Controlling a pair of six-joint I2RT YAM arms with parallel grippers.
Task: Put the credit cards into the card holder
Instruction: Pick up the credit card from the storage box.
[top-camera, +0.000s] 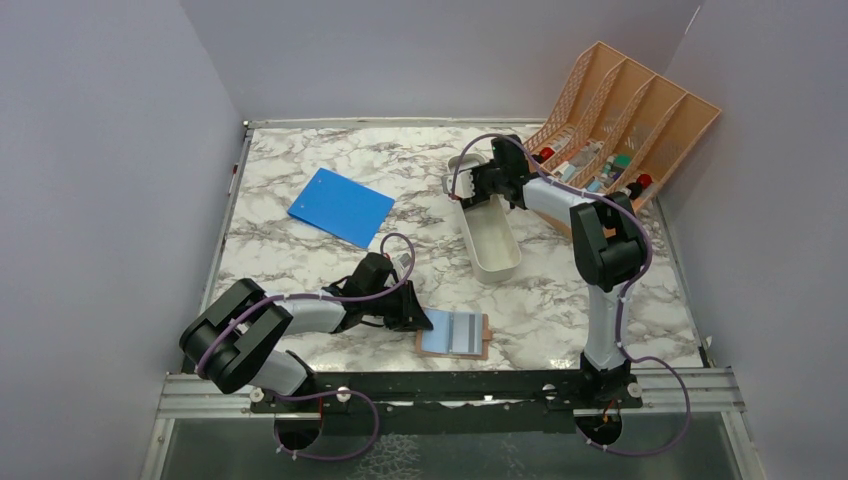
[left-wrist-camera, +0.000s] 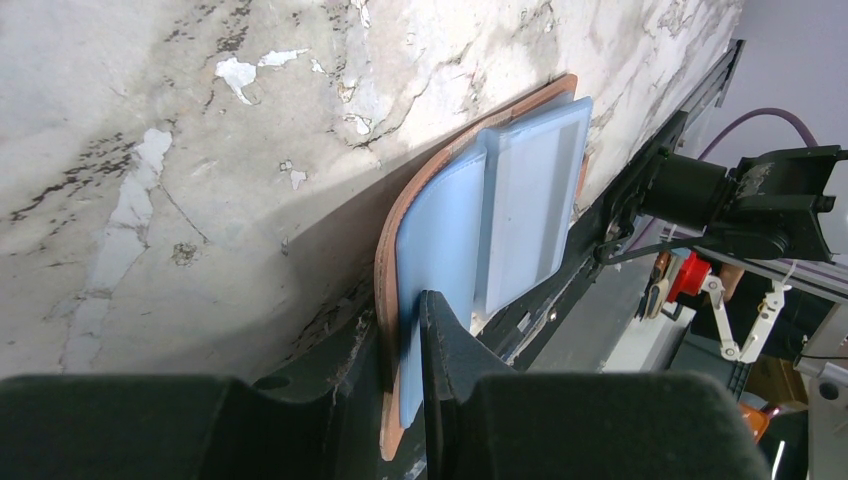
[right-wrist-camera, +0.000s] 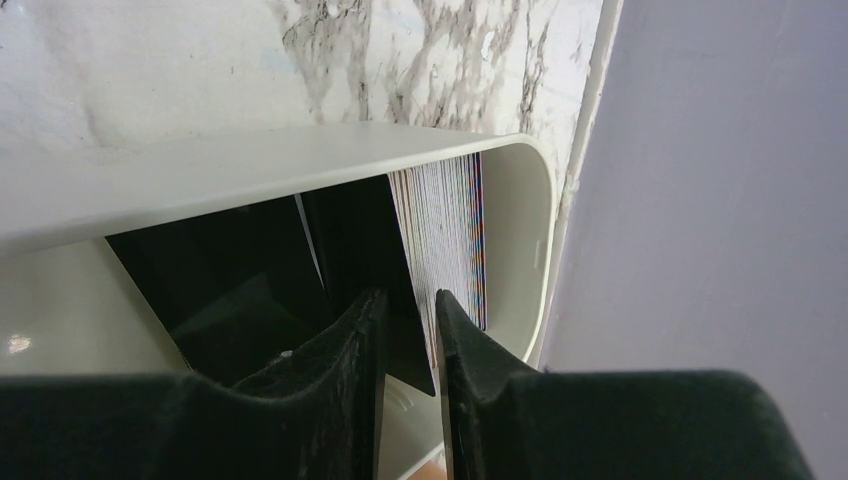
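Observation:
The card holder (top-camera: 455, 335) lies open near the front edge, brown outside and pale blue inside. My left gripper (top-camera: 415, 318) is shut on its left flap; the left wrist view shows the jaws (left-wrist-camera: 405, 310) pinching the brown and blue flap (left-wrist-camera: 440, 230). My right gripper (top-camera: 478, 190) reaches into the far end of the white tray (top-camera: 495, 250). In the right wrist view its fingers (right-wrist-camera: 408, 300) stand narrowly apart around the edges of a black card (right-wrist-camera: 350, 240) and a stack of cards seen edge-on standing in the tray (right-wrist-camera: 300, 160).
A blue notebook (top-camera: 340, 205) lies at the back left. A peach lattice organiser (top-camera: 620, 120) with small items stands at the back right, close to the right arm. Purple walls enclose the table.

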